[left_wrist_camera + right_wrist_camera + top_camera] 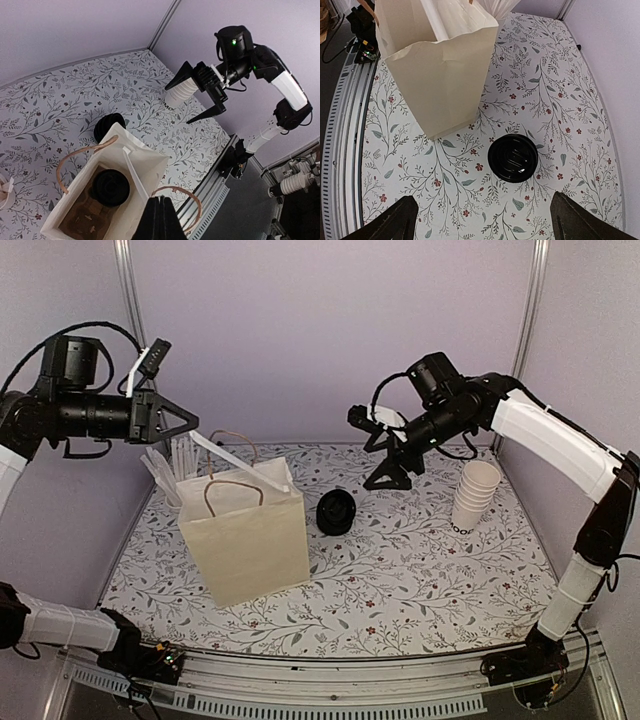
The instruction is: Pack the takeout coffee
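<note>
A cream paper bag (250, 540) stands open at the centre left. In the left wrist view a black cup lid (112, 187) shows inside the bag (145, 162) on brown cardboard; this is the takeout coffee, its white body hidden. My left gripper (186, 421) hovers above the bag's left rim, shut (160, 201) on a white stir stick (235, 462) that slants down into the bag's mouth (134, 172). My right gripper (373, 450) is open and empty, high above the table right of the bag, also in its own view (485, 225).
A black lid stack (336, 512) lies on the table right of the bag, under my right gripper (513, 157). A stack of white cups (474, 497) stands at the right. A white cup of stir sticks (170, 468) stands behind the bag's left side.
</note>
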Motion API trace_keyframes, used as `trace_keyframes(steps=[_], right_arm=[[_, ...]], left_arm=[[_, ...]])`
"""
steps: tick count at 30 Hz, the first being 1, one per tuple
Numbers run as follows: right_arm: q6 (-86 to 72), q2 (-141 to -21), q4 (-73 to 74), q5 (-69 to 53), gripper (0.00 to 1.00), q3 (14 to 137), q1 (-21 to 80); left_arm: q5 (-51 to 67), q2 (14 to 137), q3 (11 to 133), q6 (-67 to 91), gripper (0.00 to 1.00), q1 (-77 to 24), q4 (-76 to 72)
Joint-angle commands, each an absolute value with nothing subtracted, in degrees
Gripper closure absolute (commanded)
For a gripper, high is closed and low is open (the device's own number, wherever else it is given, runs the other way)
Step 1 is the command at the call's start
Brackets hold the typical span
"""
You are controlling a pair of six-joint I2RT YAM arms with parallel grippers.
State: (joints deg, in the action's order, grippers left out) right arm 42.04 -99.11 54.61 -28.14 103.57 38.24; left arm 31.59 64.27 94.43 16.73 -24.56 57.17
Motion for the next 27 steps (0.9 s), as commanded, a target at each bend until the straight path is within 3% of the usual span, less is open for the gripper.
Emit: trace_keyframes(steps=[1, 12, 17, 27], right_arm=[[42.5, -100.4, 55.5, -28.5, 0.04, 104.5, 38.6], [42.8, -100.8, 55.9, -27.9, 0.04, 104.7, 39.0], [42.8, -100.2, 55.7, -27.5, 0.04, 104.0, 39.0], [42.7, -98.1, 55.4, -27.1, 0.04, 103.4, 39.0]], left_arm=[[28.7, 66.0, 91.4, 15.0, 1.0, -27.6, 59.1], [28.5, 74.9, 85.9, 15.7, 1.0, -36.3, 49.4], [24.8, 79.9, 89.2, 14.2, 0.74, -39.6, 49.8], [14.3, 79.8, 99.6, 9.2, 0.46, -40.6, 53.0]])
